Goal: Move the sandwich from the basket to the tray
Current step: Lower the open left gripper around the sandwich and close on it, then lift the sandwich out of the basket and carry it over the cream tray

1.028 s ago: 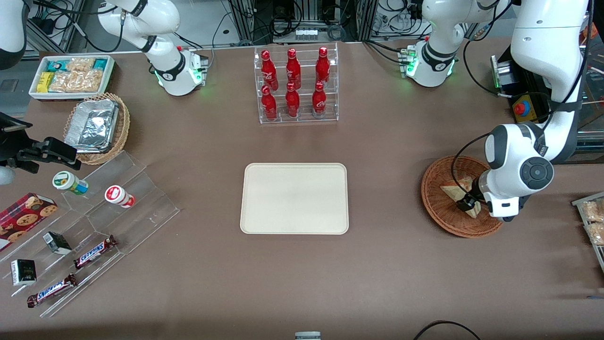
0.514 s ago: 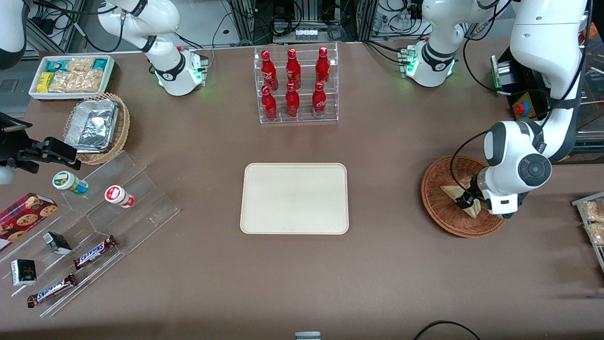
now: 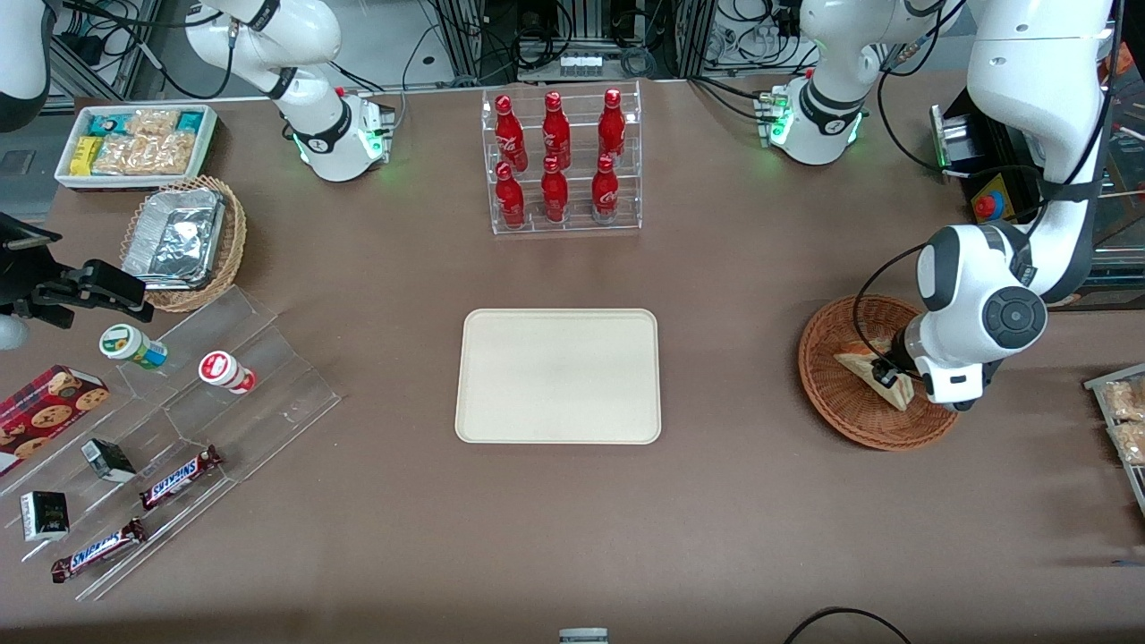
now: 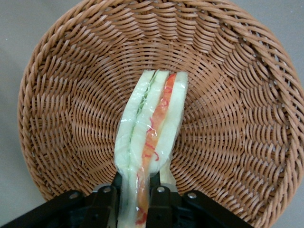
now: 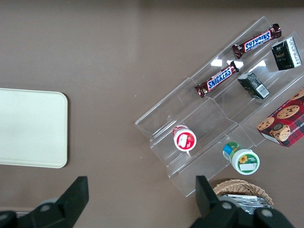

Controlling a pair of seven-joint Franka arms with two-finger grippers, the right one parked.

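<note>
The sandwich [image 3: 857, 361] [image 4: 152, 118], a wrapped wedge of white bread with a red-orange filling line, stands on edge inside the reddish-brown wicker basket [image 3: 832, 398] [image 4: 66, 95] at the working arm's end of the table. My gripper [image 3: 887, 376] [image 4: 135, 183] is down in the basket, shut on the sandwich's near end, and the black fingers [image 4: 111, 187] squeeze the wrap from both sides. The cream tray [image 3: 559, 376] [image 5: 28, 128] lies flat at the table's middle, with nothing on it.
A clear rack of red bottles [image 3: 564, 161] stands farther from the camera than the tray. Toward the parked arm's end are a stepped acrylic shelf with snacks [image 3: 179, 420], a pale basket holding a foil tray [image 3: 183, 237] and a white snack bin [image 3: 134, 143]. A red button box [image 3: 988, 206] sits near the basket.
The gripper has shifted slightly away from the camera within the basket. The sandwich now sits pinched between its fingers and is still where it was in the basket.
</note>
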